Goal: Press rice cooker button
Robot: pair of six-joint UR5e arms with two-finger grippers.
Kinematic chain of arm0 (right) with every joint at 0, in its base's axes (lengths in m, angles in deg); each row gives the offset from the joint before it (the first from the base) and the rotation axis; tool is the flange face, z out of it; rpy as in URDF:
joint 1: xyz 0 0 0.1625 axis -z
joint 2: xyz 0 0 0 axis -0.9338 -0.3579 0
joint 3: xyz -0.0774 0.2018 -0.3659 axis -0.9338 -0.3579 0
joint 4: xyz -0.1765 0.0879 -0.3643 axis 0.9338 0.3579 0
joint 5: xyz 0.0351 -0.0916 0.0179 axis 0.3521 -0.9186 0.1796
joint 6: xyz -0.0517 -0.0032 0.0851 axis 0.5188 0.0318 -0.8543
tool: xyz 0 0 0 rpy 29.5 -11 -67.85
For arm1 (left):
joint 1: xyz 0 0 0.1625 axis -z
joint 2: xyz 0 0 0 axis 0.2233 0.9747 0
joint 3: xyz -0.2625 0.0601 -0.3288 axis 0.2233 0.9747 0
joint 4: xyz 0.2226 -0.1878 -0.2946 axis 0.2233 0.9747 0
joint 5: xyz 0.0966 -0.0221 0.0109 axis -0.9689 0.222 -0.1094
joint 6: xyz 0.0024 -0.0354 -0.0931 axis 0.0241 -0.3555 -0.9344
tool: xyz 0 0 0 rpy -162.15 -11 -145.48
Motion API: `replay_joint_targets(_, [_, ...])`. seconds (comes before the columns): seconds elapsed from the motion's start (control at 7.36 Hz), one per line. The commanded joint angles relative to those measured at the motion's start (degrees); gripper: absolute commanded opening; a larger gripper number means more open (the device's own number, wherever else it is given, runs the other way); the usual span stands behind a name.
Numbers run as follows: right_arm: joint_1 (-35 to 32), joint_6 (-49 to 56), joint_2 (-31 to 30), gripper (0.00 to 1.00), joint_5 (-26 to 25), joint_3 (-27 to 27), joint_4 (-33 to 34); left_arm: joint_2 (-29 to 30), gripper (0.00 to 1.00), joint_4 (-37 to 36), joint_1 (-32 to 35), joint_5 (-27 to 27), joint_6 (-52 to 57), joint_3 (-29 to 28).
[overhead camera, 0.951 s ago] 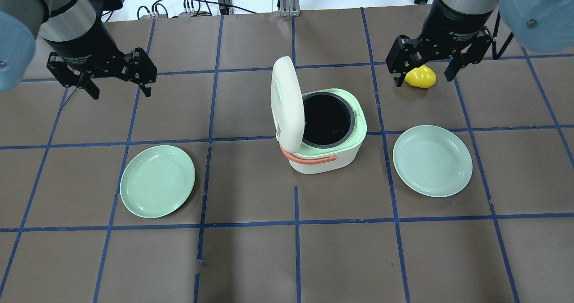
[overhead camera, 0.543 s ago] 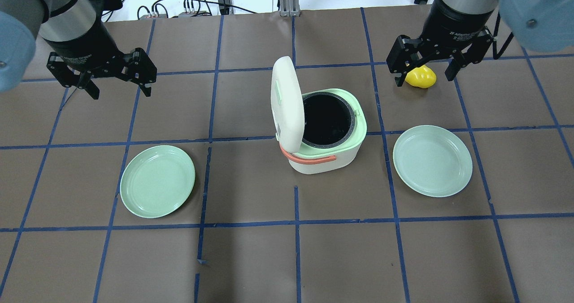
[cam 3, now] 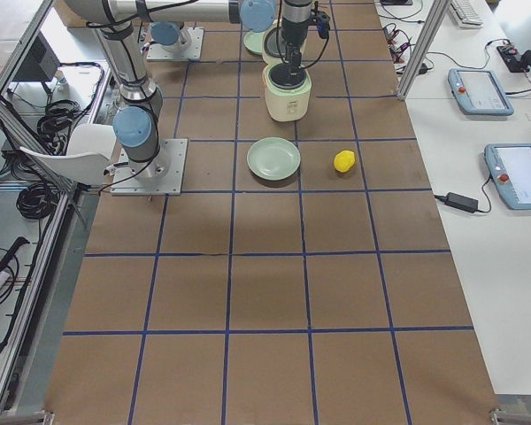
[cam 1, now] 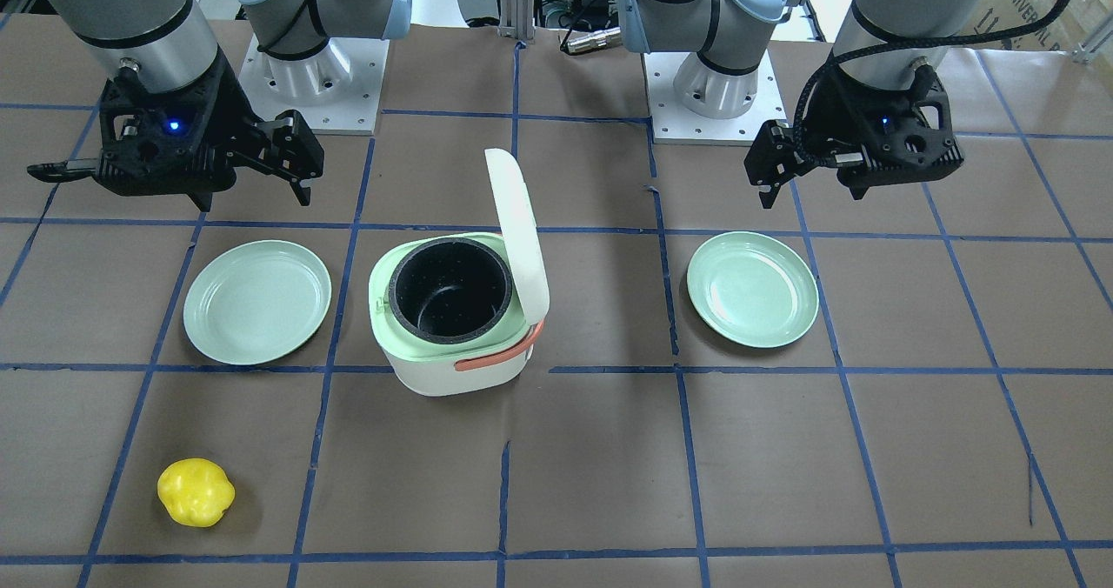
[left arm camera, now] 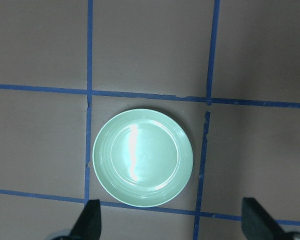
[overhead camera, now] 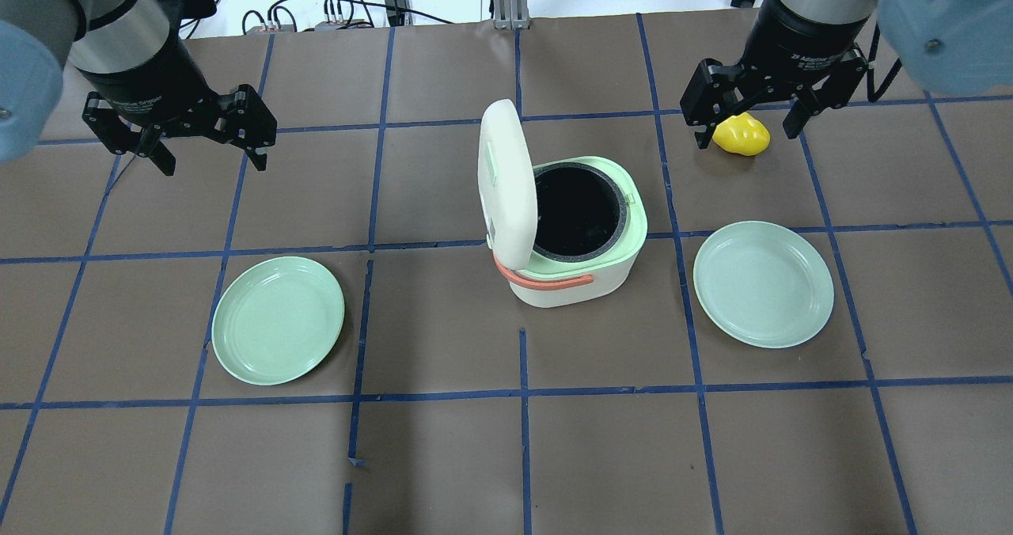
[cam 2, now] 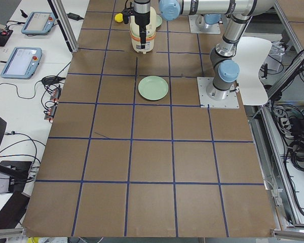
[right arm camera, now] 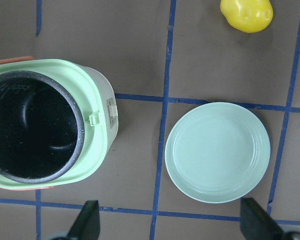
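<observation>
The white and pale green rice cooker (overhead camera: 578, 278) stands mid-table with its lid (overhead camera: 506, 183) swung upright and the black pot (cam 1: 448, 288) open. The button (overhead camera: 491, 163) is a small pale green tab on the cooker's rim, opposite the lid. My left gripper (overhead camera: 214, 157) hangs open and empty high over the table, far left of the cooker. In its wrist view, its fingertips (left arm camera: 90, 220) frame a green plate (left arm camera: 142, 157). My right gripper (overhead camera: 746, 134) is open and empty, high to the cooker's right. Its wrist view shows the cooker (right arm camera: 97, 107) below.
Two pale green plates lie either side of the cooker, one at the left (overhead camera: 277, 320) and one at the right (overhead camera: 764, 283). A yellow toy fruit (overhead camera: 741, 134) lies at the table's far right. Blue tape lines grid the brown table.
My right gripper has shifted slightly toward the table's far side. The left gripper and the cooker have not moved.
</observation>
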Motion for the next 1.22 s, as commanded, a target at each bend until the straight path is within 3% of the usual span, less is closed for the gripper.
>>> replay_joint_targets(0.0, [0.0, 0.1, 0.1, 1.00, 0.1, 0.0, 0.4, 0.0, 1.00, 0.0, 0.0, 0.0, 0.0, 0.0])
replay_joint_targets(1.09, [0.1, 0.0, -0.1, 1.00, 0.2, 0.7, 2.7, 0.0, 1.00, 0.0, 0.0, 0.1, 0.0, 0.0])
